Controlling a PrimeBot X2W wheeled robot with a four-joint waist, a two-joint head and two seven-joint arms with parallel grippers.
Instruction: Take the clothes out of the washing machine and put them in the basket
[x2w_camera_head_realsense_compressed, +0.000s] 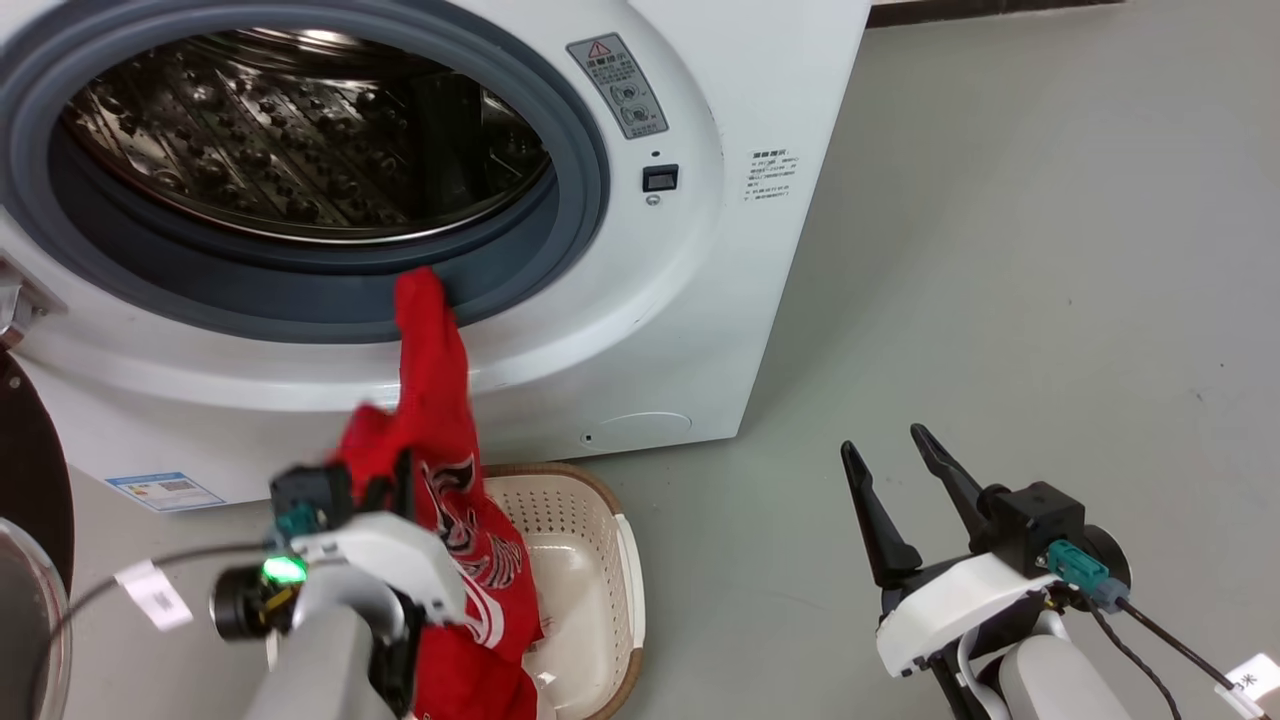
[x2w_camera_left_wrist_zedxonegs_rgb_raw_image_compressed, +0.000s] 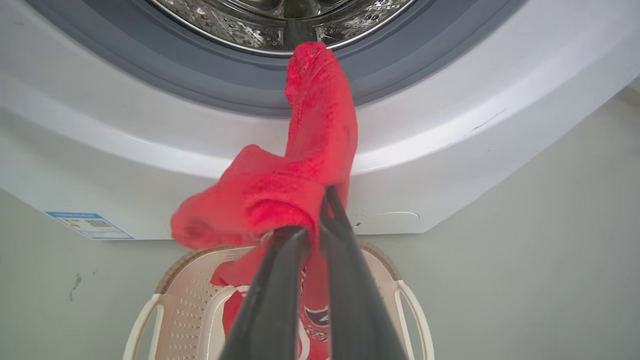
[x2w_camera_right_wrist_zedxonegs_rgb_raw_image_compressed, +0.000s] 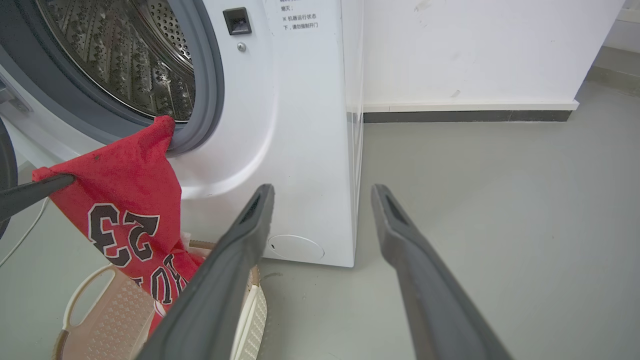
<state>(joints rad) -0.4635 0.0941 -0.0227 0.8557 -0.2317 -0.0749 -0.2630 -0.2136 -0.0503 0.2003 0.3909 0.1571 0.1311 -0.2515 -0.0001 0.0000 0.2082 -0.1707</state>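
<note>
With the left gripper (x2w_camera_left_wrist_zedxonegs_rgb_raw_image_compressed: 312, 212) clamped on the soft red lettered jersey (x2w_camera_left_wrist_zedxonegs_rgb_raw_image_compressed: 272, 192), hung from the white front-loading washing machine's (x2w_camera_head_realsense_compressed: 720, 300) grey gasket (x2w_camera_head_realsense_compressed: 250, 300) into the cream perforated basket (x2w_camera_head_realsense_compressed: 628, 560), draw back to free the tail, then lower. Leave the spread right gripper (x2w_camera_head_realsense_compressed: 885, 442) idle.

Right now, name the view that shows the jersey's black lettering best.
Right wrist view: the red jersey faces it, 23 plain. Head view shows part of the lettering; left wrist view, a sliver between the left gripper's fingers.
</note>
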